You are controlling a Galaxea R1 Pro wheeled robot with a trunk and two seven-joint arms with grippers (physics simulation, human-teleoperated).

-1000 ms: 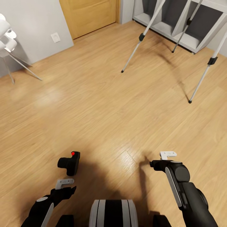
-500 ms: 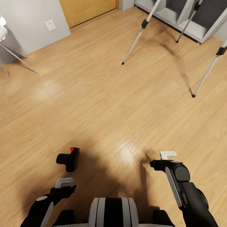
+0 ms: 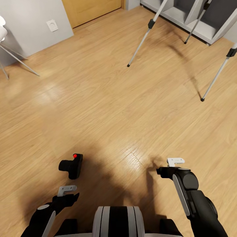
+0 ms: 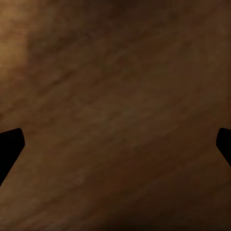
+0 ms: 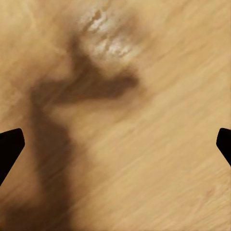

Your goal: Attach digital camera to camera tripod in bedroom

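Left gripper [image 3: 68,194] hung low over the wood floor [image 3: 108,108] with its fingers spread wide; in the left wrist view the two dark fingertips [image 4: 9,147] sat at opposite edges of the picture with only shadowed boards between them. The digital camera [image 3: 71,165] lay on the floor just ahead of this gripper, apart from it, red button uppermost and lens barrel pointing to the robot's left. Right gripper [image 3: 169,167] was likewise spread and empty above bare floor, its own shadow cast on the boards in the right wrist view. Well beyond, the silver-grey legs of the camera tripod [image 3: 144,36] stood before a grey shelf [image 3: 184,18]; its head lay outside the picture.

The step in hand appeared to be the pickup. It would be done well by carrying the left gripper forward until the camera body lay between the fingers, closing across the flat sides rather than the lens, and keeping the underside free for the tripod head.
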